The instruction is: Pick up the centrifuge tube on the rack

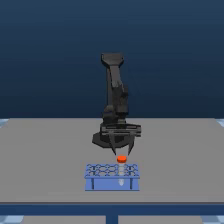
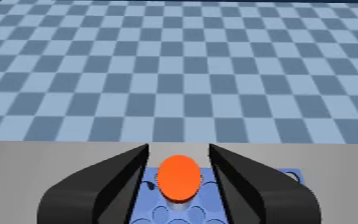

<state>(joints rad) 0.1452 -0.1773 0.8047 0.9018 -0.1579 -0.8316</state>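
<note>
Where the small light-blue rectangular rack [image 1: 112, 177] with its grid of round holes rests on the flat grey table [image 1: 45, 160], the thin centrifuge tube [image 1: 121, 159] with a round orange-red cap is seen standing upright in a hole at about the two o'clock part of the rack's top, in the exterior view. Only the bright cap is clearly made out there; the pale body below it is too small to judge. Two dark upright marks are shown on the rack's front face. The black pincer [image 1: 122, 151] of the dark six-joint arm [image 1: 115, 95] is held directly above the cap. In the wrist view, the cap [image 2: 178, 177] is framed between the two black fingers [image 2: 246, 175], which are spread a little wider than it, with narrow gaps visible on both sides. The rack's [image 2: 220, 200] blue holes are seen beneath.
</note>
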